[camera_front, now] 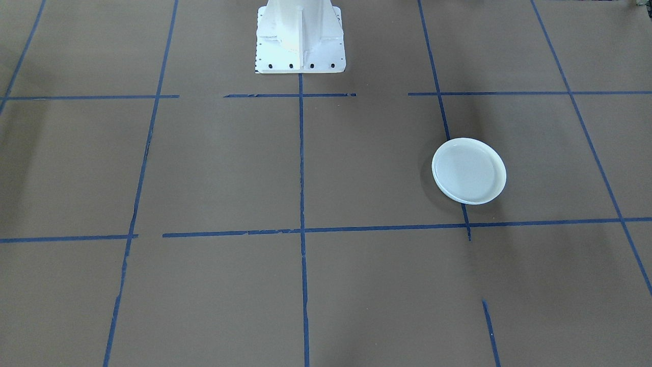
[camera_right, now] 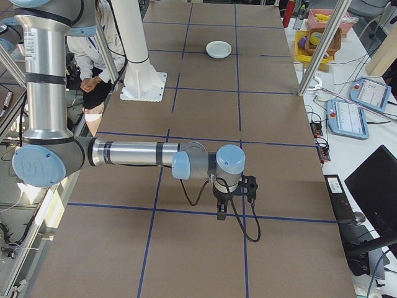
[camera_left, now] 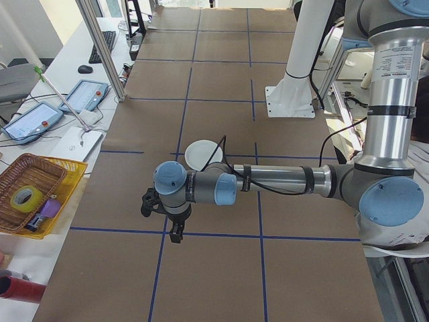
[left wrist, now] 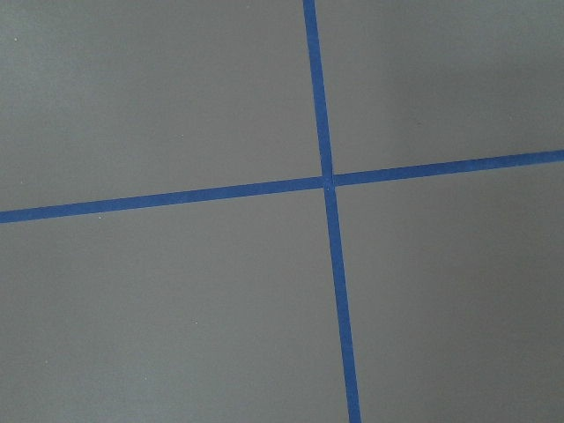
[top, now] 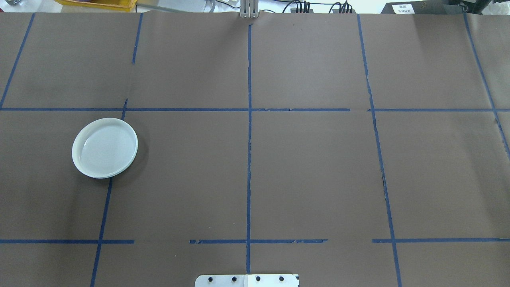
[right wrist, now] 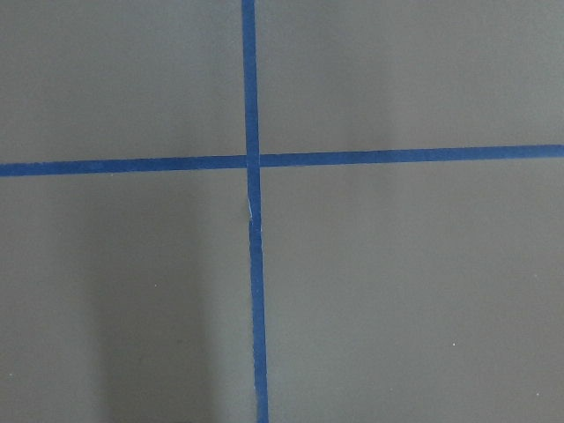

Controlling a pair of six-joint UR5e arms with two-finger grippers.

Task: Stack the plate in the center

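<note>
Plate is seen on the robot's left half, well apart from the left gripper (camera_left: pixel 163 216), the nearer one. Finger spread of both grippers cannot be told.

No readable text anywhere. White label (top: pixel 403 8) on the black box at 1 o'clock: print too small.

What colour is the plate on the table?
Pale bluish white, smooth and unpatterned; the plate shows best in the overhead exterior view.
</note>
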